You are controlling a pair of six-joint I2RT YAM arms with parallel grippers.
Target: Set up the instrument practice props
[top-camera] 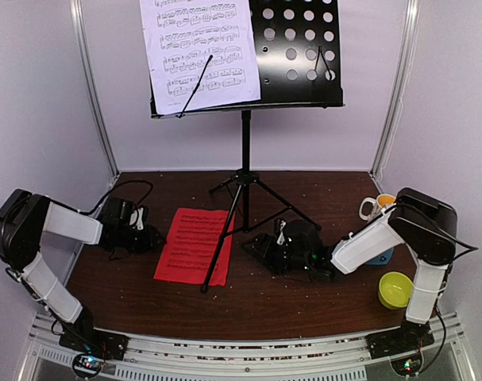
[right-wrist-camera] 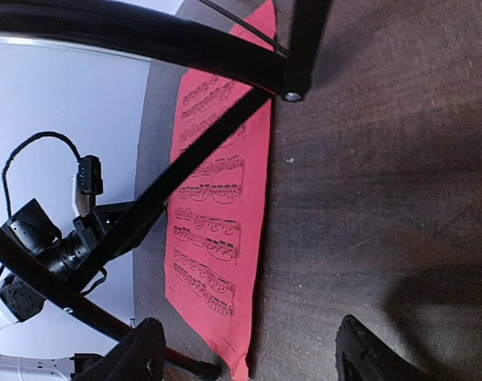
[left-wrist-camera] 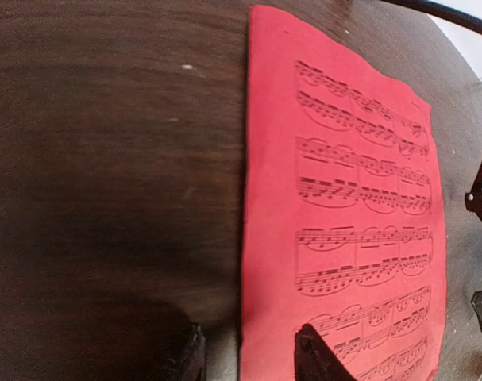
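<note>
The black perforated music stand [top-camera: 296, 48] rises on tripod legs [top-camera: 244, 194] at mid table. The white music sheet [top-camera: 199, 51] rests on the left half of its desk. The red music sheet [top-camera: 193, 246] lies flat on the table, with one tripod leg across its right part. My left gripper [top-camera: 153, 236] is open at the sheet's left edge. In the left wrist view one finger [left-wrist-camera: 316, 357] is over the red sheet [left-wrist-camera: 344, 206] and the other is over bare table. My right gripper [top-camera: 255, 246] is open and empty, right of the sheet [right-wrist-camera: 217, 206]. A bit of the blue metronome [top-camera: 381, 256] shows behind my right forearm.
A white mug [top-camera: 371, 208] stands at the back right. A small yellow bowl [top-camera: 395, 290] sits at the front right near my right arm's base. Tripod legs [right-wrist-camera: 225, 127] cross low in front of my right gripper. White walls close in the table on three sides.
</note>
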